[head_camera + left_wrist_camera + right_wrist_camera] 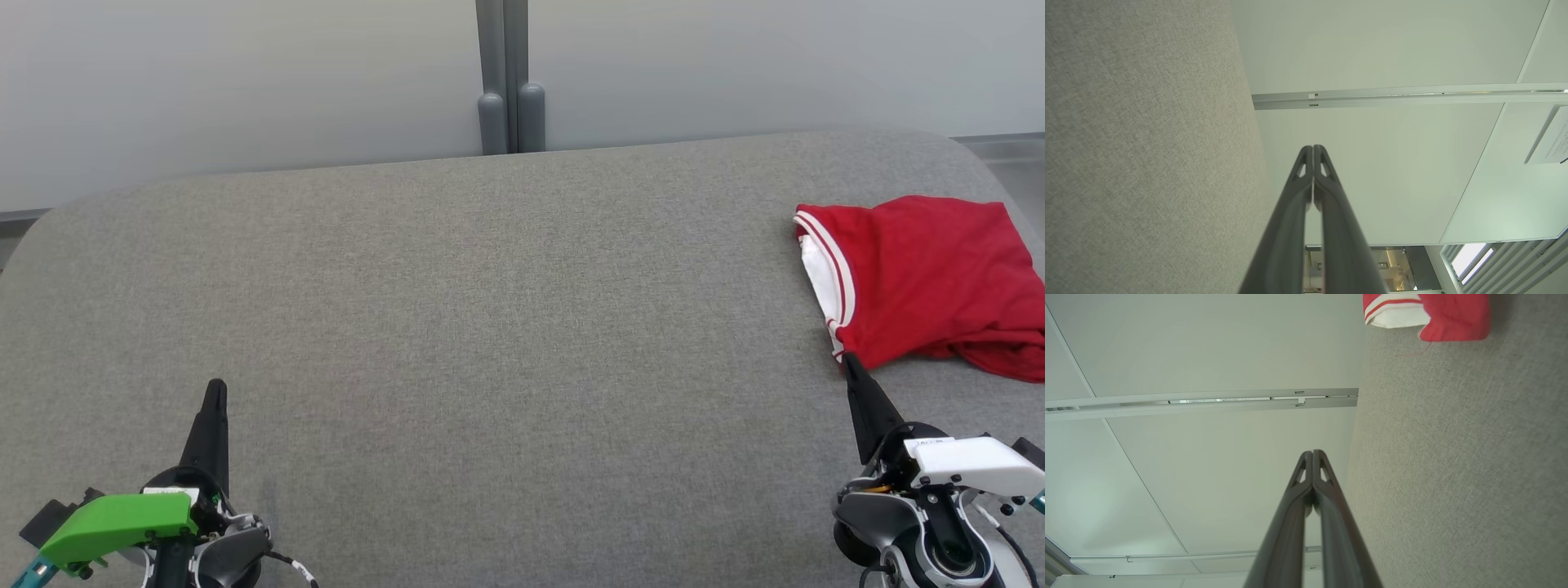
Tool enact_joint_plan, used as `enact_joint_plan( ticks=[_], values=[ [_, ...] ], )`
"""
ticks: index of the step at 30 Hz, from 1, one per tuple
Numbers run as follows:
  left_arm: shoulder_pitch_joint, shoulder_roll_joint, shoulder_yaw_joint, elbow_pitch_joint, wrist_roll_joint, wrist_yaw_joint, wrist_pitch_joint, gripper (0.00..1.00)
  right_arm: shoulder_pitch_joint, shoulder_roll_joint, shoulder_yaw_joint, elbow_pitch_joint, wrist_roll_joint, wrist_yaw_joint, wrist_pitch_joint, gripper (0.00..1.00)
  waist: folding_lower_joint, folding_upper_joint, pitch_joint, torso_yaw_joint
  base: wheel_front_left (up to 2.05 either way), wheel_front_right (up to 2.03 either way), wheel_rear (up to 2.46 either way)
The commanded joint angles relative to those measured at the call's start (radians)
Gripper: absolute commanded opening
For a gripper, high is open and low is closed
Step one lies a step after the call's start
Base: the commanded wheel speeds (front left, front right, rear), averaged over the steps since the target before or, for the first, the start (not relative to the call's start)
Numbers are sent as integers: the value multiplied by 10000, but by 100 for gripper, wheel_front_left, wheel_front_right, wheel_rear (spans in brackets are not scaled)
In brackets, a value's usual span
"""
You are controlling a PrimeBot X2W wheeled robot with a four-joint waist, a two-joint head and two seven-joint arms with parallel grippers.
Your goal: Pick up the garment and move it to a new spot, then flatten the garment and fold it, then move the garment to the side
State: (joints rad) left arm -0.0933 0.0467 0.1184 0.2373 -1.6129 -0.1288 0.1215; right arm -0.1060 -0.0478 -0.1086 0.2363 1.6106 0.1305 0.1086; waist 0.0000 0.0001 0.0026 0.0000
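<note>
The garment (922, 278) is red with a white-striped hem and white lining. It lies folded at the far right of the grey padded table (490, 327), reaching the frame's right edge. In the right wrist view a corner of the garment (1453, 314) shows at the top. My right gripper (849, 361) is shut and empty, its tip just short of the garment's near edge; whether it touches is unclear. My left gripper (215, 385) is shut and empty at the lower left, far from the garment. Both pairs of fingers (1313, 148) (1313, 452) are pressed together.
A pale wall with a grey post (508, 77) stands behind the table's far edge. The table's rounded corners show at the upper left and upper right. A broad stretch of grey cloth surface lies between the two grippers.
</note>
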Motion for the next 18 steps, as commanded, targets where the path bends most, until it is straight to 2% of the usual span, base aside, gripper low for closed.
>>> enact_joint_plan(
  ticks=[1,18],
  values=[
    [-144,66,19,-20,-13,-53,-14,0,123,-44,-20,-41,71,4,48,0,0,-1,0,0,0,0,0],
    [-143,66,19,-21,-13,-53,-14,0,120,-44,-19,-41,72,4,48,0,0,-1,0,0,0,0,0]
  ],
)
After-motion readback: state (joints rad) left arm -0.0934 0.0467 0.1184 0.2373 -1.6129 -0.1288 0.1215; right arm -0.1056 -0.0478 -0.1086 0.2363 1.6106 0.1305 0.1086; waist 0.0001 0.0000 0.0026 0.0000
